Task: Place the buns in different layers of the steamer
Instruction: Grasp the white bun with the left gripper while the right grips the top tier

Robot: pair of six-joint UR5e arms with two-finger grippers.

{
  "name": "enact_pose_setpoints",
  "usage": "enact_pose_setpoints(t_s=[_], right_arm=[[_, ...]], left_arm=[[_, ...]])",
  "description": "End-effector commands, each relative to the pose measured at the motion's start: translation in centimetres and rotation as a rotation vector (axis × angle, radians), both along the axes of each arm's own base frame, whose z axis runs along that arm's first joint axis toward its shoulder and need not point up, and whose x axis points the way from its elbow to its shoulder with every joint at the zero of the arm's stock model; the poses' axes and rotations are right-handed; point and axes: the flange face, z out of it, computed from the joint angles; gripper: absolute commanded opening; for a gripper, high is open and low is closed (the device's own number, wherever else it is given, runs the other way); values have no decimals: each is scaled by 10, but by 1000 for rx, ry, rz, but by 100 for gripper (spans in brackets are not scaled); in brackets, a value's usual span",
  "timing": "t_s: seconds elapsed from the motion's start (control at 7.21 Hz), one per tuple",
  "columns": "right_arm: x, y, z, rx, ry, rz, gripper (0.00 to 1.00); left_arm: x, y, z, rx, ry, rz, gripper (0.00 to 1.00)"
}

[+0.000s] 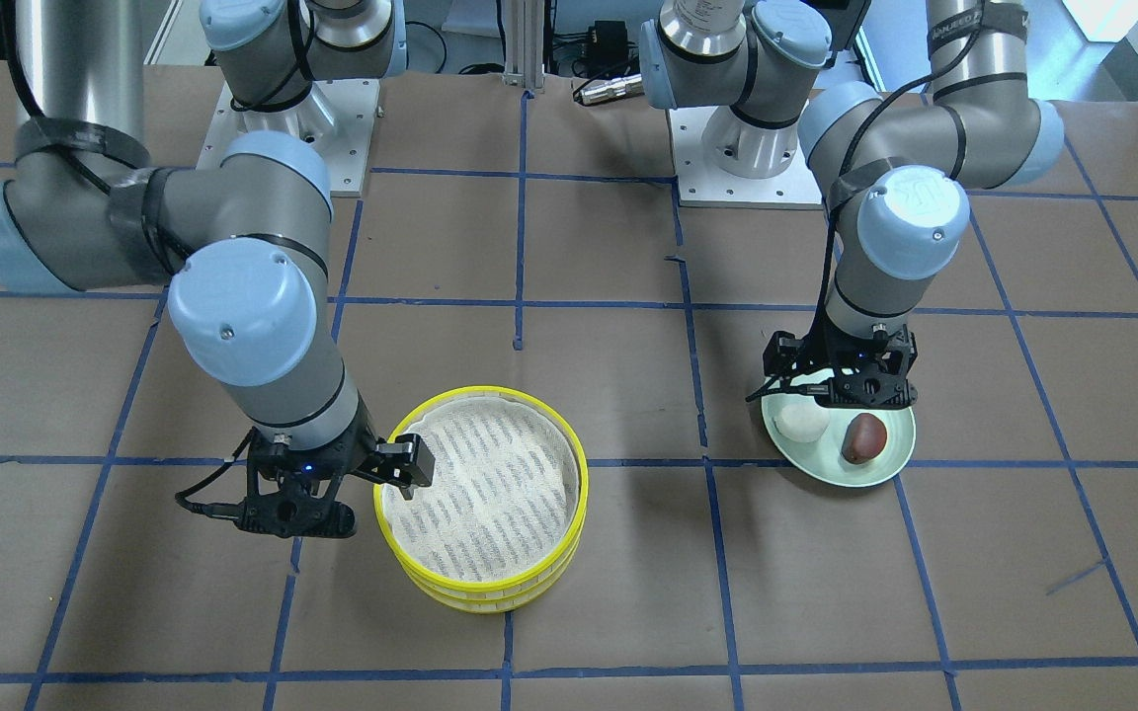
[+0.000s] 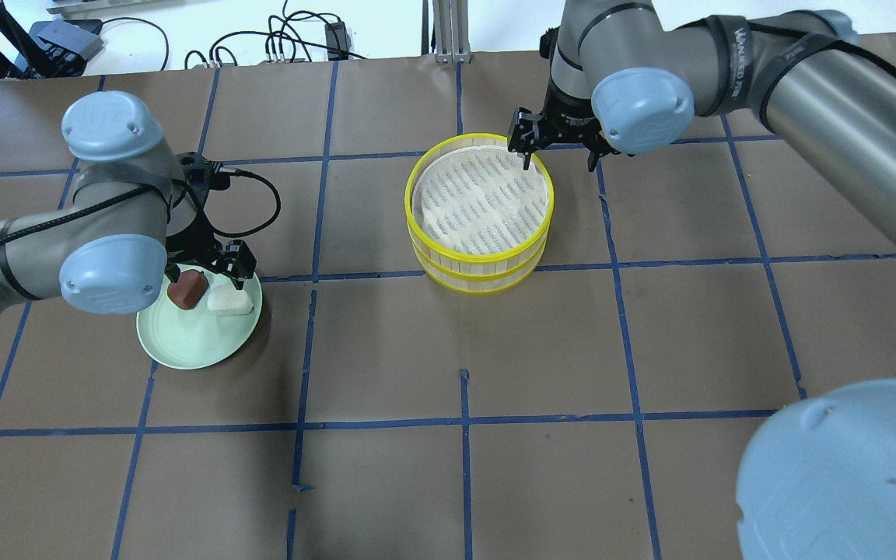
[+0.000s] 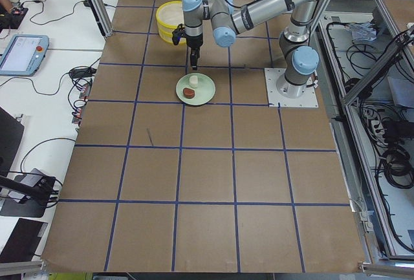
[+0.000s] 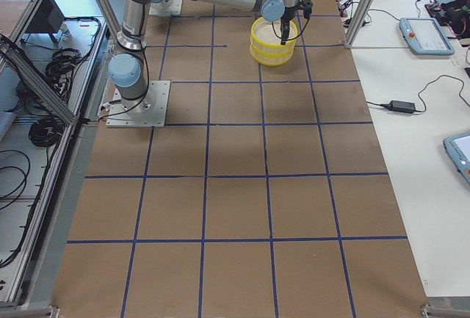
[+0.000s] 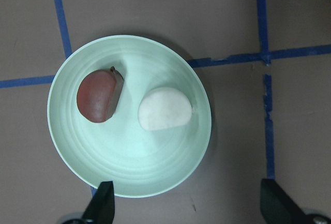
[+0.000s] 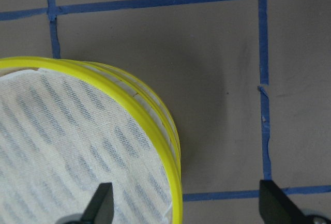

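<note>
The white bun (image 1: 801, 423) (image 5: 164, 109) and the reddish-brown bun (image 1: 863, 438) (image 5: 98, 96) lie side by side on a pale green plate (image 1: 887, 472) (image 5: 129, 167). My left gripper (image 1: 865, 393) (image 5: 189, 203) hangs open above the plate's robot-side edge, holding nothing. The two yellow-rimmed steamer layers (image 1: 579, 494) (image 2: 479, 268) stand stacked; the top one holds only its striped cloth. My right gripper (image 1: 352, 484) (image 6: 186, 208) is open astride the top rim (image 6: 155, 115), one finger over the cloth, one outside.
Brown table with a blue tape grid. The two arm base plates (image 1: 747, 168) (image 1: 292, 128) stand at the robot side. The left wrist's cable loops beside the plate (image 2: 257, 198). Operator desks with tablets show past the table ends in the side views.
</note>
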Motion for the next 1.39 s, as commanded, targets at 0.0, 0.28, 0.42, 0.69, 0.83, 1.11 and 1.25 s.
enact_pose_setpoints(t_s=[0.0, 0.28, 0.42, 0.69, 0.83, 1.11, 1.25], right_arm=[[6, 12, -36, 16, -1, -11, 85], [6, 13, -32, 15, -1, -13, 32], [6, 16, -33, 28, 1, -1, 21], [5, 16, -28, 20, 11, 5, 8], [3, 19, -19, 17, 20, 3, 7], [-27, 34, 37, 21, 60, 53, 5], [-71, 32, 54, 30, 66, 37, 5]], left_arm=[[8, -23, -50, -31, -33, 3, 96], [9, -27, -63, -37, -32, 8, 96], [7, -25, -65, -33, -27, 12, 95], [8, -24, -65, -29, -31, 15, 93], [8, -26, -59, -41, -37, 17, 93], [7, -21, -55, -51, -35, 54, 93], [4, -20, -55, -50, -32, 61, 93]])
